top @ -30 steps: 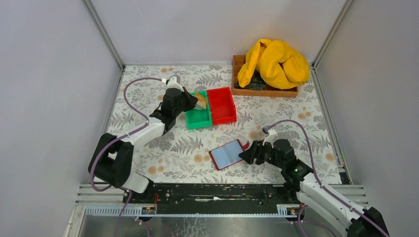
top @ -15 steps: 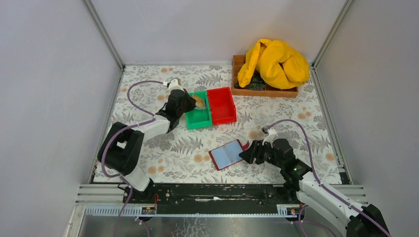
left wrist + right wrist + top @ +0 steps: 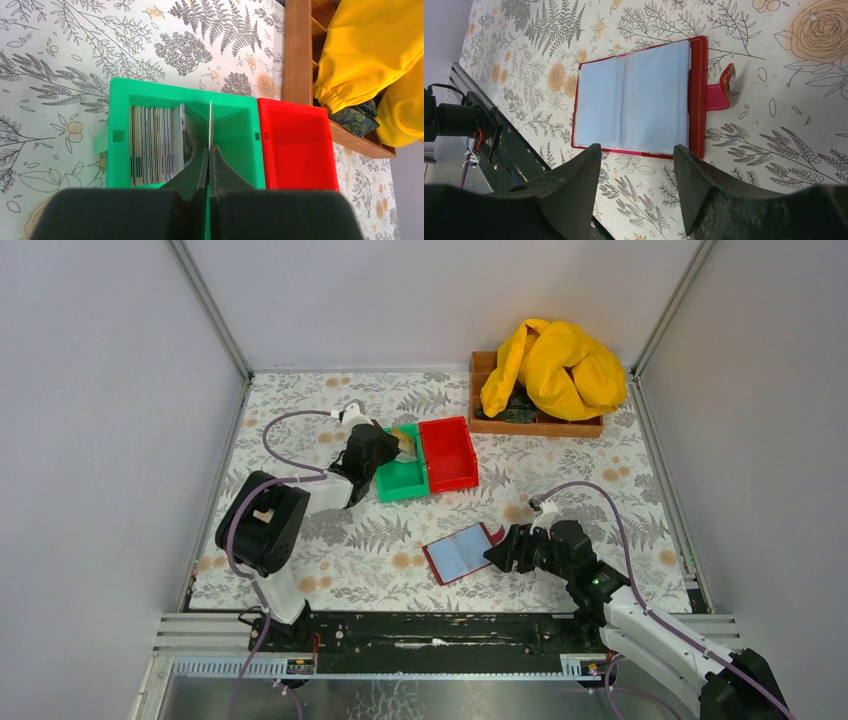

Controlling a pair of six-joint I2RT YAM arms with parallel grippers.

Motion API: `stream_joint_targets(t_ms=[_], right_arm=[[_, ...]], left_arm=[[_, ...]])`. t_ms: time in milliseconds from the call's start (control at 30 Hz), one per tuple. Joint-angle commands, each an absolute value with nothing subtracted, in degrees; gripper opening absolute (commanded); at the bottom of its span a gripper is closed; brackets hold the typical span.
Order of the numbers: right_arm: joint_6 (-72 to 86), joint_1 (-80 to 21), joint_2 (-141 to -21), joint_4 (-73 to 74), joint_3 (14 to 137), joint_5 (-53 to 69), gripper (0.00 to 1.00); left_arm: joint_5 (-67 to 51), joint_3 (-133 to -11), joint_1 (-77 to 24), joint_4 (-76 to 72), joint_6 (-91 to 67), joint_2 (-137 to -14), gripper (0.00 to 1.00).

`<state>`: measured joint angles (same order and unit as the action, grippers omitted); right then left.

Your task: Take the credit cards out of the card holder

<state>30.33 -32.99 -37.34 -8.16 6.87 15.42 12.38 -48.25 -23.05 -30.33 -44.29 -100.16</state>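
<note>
No print can be read on the stack of thin striped credit cards (image 3: 152, 145) in the green plastic bin (image 3: 235, 115). The left gripper (image 3: 209, 149) pinches one thin card (image 3: 210, 120) edge-on over it. The flat dark red card holder (image 3: 634, 100) lies open on the floral table (image 3: 774, 150), with the right gripper (image 3: 636, 148) partly open beside it.

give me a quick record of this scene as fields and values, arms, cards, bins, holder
left gripper: shut on a card, held edge-on over the green bin
green bin contents: a row of cards standing on edge
red bin: right against the green bin, nothing in it
card holder: lying open on the table, no card visible in its sleeves
right gripper: open, at the card holder's long edge
back right: yellow cloth piled on a wooden tray
</note>
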Motion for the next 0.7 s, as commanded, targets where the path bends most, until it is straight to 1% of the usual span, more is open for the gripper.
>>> stream_joint_targets(t_ms=[0, 433, 533, 667], right_arm=[[29.27, -32.89, -37.89, -10.92, 7.83, 13.82, 0.62], [29.18, -32.87, -38.54, -10.9, 8.0, 13.54, 0.62], [29.18, -32.87, -38.57, -10.94, 7.91, 13.58, 0.62], [29.2, -32.88, -38.58, -10.96, 7.91, 13.62, 0.62]], left_arm=[[14.54, -50.67, -22.54, -35.78, -45.47, -103.14, 0.0], [11.24, -52.92, -23.38, -34.76, -45.6, -107.24, 0.01], [10.18, -53.29, -23.38, -34.29, -45.36, -107.28, 0.11], [10.8, -53.09, -23.38, -33.51, -45.33, -106.51, 0.16]])
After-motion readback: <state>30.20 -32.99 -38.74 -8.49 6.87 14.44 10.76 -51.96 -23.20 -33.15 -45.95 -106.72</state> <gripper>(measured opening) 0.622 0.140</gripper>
